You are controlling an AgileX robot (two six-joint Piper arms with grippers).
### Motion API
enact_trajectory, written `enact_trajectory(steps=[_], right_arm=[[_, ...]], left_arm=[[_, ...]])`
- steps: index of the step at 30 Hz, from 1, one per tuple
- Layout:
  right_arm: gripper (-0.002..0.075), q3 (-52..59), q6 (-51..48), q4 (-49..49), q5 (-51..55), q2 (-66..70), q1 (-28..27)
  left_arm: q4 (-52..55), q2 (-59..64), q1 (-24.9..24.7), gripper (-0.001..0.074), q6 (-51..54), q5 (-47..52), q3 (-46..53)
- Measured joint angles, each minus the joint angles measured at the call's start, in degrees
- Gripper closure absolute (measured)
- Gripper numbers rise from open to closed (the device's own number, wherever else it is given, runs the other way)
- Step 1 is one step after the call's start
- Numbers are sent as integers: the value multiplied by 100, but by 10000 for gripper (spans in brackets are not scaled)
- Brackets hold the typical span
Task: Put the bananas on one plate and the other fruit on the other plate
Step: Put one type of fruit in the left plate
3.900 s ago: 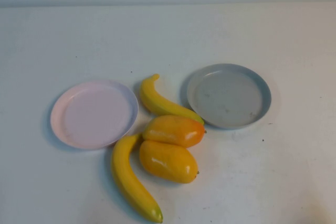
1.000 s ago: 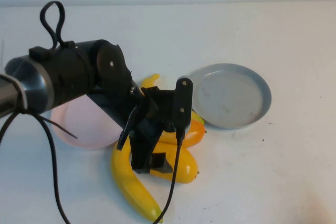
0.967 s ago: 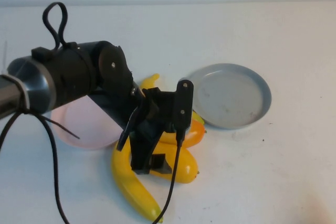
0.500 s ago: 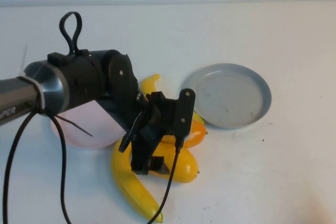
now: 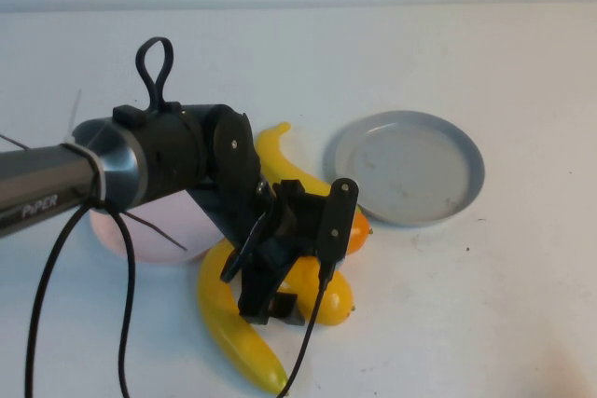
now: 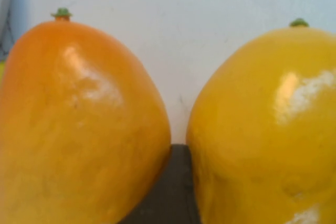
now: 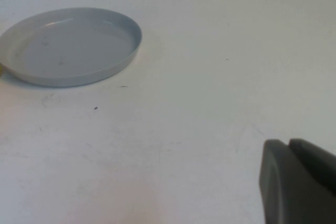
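Observation:
My left gripper [image 5: 291, 288] is open and low over the two other fruit at the table's middle. One dark finger [image 6: 176, 187] stands in the gap between the orange-red fruit [image 6: 79, 124] and the yellow fruit [image 6: 262, 119]; the jaws straddle the yellow fruit [image 5: 333, 297] without closing on it. The orange-red fruit [image 5: 355, 230] peeks out beside the wrist. The long banana [image 5: 229, 337] lies near the front, the short banana [image 5: 280, 160] behind the arm. The arm hides much of the pink plate [image 5: 159, 249]. The grey-blue plate [image 5: 410, 165] [image 7: 68, 45] is empty. My right gripper [image 7: 289, 144] is shut, over bare table.
The left arm's black cable [image 5: 121, 323] hangs over the table's front left. White table [image 5: 485, 305] stretches right of the fruit and in front of the grey-blue plate.
The left arm has swung to the right and lowered its open gripper onto the two plump fruits. The right arm has not moved.

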Motion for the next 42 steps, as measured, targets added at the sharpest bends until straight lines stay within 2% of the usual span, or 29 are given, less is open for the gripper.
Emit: enact_trajectory(steps=[4,12,27,30,34,39,42], right_arm=[[741,0,0,0,0,0,0],[741,0,0,0,0,0,0],[741,0,0,0,0,0,0],[741,0,0,0,0,0,0],[741,0,0,0,0,0,0],[741,0,0,0,0,0,0],[741,0,0,0,0,0,0]], left_arm=[[22,0,-35,96,0,32,0],[171,0,-35,225,0,82,0],[207,-103,-85,225,-118,271,-41],[221,-324,-85,225,-838,219,-201],[347,-558,114,226,-2597,-179,-531],[848,-583,753,226,-4432,-312,-745],[1057,-583,1142,226,-4941,-289,-745]])
